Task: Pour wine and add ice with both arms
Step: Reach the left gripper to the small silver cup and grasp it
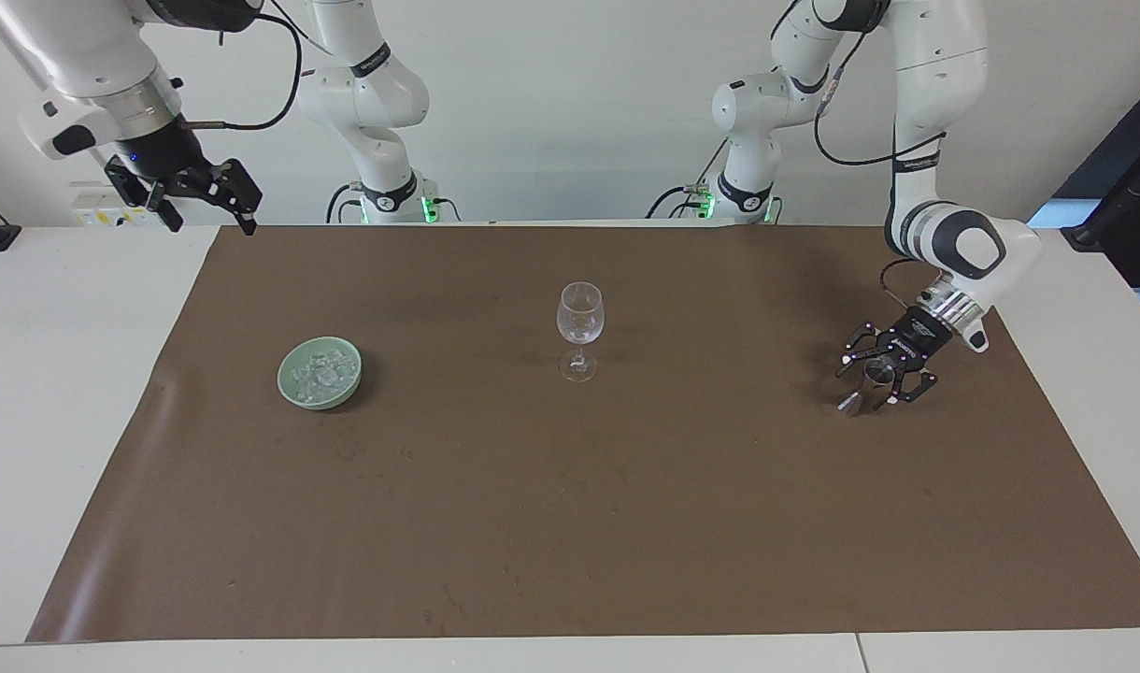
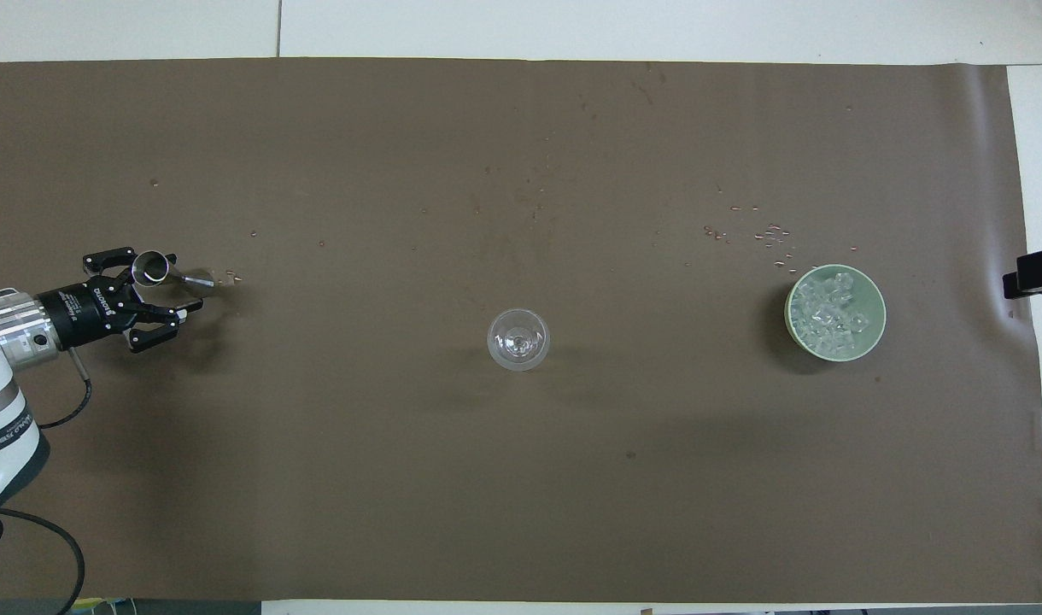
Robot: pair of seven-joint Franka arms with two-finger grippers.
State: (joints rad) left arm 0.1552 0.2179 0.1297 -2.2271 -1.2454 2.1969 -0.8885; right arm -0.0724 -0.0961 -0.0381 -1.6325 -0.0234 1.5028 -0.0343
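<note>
A clear stemmed wine glass stands empty at the middle of the brown mat and also shows in the overhead view. A pale green bowl holds the ice, toward the right arm's end. A small metal measuring cup stands toward the left arm's end. My left gripper is low and open, its fingers around the cup. My right gripper is open, raised by the middle of the mat's edge at its own end; only its tip shows overhead.
The brown mat covers most of the white table. Small droplets lie on it just farther from the robots than the bowl, and a few beside the metal cup.
</note>
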